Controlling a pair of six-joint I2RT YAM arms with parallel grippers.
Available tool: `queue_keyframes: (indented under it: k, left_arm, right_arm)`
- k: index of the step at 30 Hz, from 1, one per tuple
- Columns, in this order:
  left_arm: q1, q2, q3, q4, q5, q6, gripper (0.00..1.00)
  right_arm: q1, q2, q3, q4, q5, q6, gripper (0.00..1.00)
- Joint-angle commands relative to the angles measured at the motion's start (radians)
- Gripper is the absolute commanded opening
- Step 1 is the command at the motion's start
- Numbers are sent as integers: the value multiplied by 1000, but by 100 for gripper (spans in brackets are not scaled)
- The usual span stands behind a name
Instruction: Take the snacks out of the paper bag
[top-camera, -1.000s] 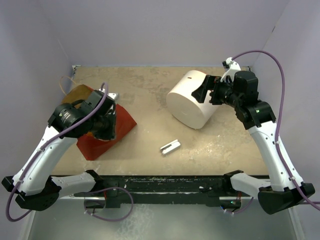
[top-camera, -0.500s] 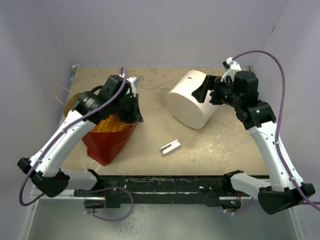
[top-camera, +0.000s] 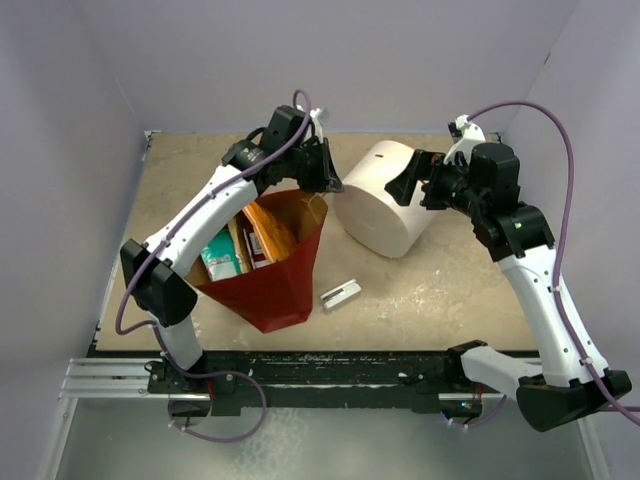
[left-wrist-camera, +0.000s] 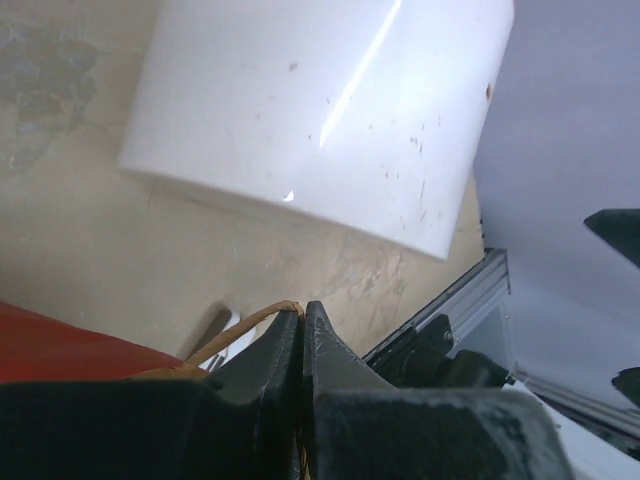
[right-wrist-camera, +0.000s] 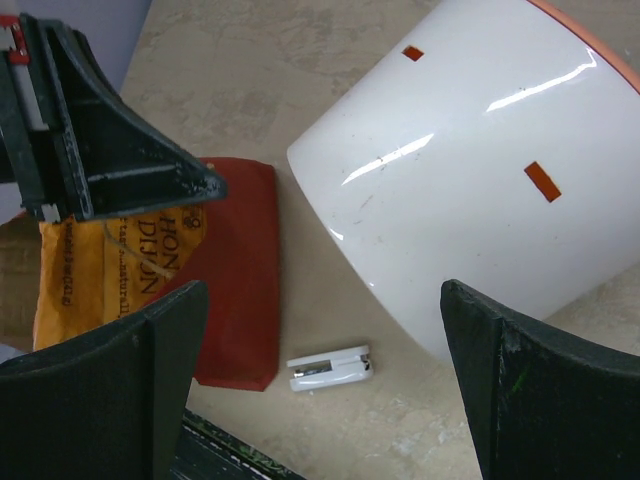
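The paper bag (top-camera: 275, 290), red outside and brown inside, stands tilted on the table with its mouth open upward. Snacks show inside it: a teal packet (top-camera: 218, 255) and an orange one (top-camera: 265, 232). My left gripper (top-camera: 322, 172) is high at the back centre, shut on the bag's twine handle (left-wrist-camera: 245, 328); the jaws (left-wrist-camera: 302, 308) meet with the twine pinched between them. In the right wrist view the red bag (right-wrist-camera: 240, 280) and an orange printed packet (right-wrist-camera: 110, 270) lie left of the white cylinder. My right gripper (top-camera: 405, 178) stands open and empty (right-wrist-camera: 320, 300) over the cylinder's edge.
A big white cylinder (top-camera: 378, 200) lies on its side right of the bag, close to both grippers. A small white stapler rests on the table in front of it, also in the right wrist view (right-wrist-camera: 330, 368). Walls enclose the table's back and sides.
My left arm has swung from the front left to the back centre, pulling the handle; the bag rose from lying flat to standing open. The right arm has not moved.
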Motion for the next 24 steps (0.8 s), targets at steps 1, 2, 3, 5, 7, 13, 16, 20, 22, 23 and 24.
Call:
queue_keyframes:
  k: [1, 2, 3, 5, 7, 13, 16, 20, 22, 23, 24]
  left_arm:
    - [88, -11, 78, 173, 111, -47, 6]
    - [108, -11, 80, 182, 128, -52, 6]
    - [125, -11, 84, 191, 154, -55, 6]
    - [156, -10, 99, 188, 187, -49, 8]
    - [171, -13, 113, 179, 226, -25, 17]
    - [222, -65, 194, 56, 268, 64, 70]
    - [254, -127, 214, -24, 278, 118, 89]
    - [272, -205, 312, -232, 154, 263, 100]
    - [273, -248, 369, -333, 19, 324, 99]
    - [272, -289, 384, -368, -79, 349, 99]
    - [272, -327, 387, -392, -160, 361, 99]
  right_arm:
    - [3, -11, 40, 11, -36, 4, 99]
    - [4, -5, 43, 15, -49, 0, 99]
    - [8, 1, 47, 16, -59, -2, 99]
    - [25, 20, 63, 15, -68, -9, 99]
    - [64, 40, 83, 18, -70, -27, 99]
    - [203, 106, 141, 31, -43, -52, 96]
    - [305, 147, 179, 40, 11, -71, 95]
    - [484, 225, 251, 39, 146, -109, 95]
    - [569, 261, 283, 55, 222, -129, 95]
    - [614, 280, 300, 65, 258, -141, 95]
    - [657, 301, 315, 73, 288, -156, 95]
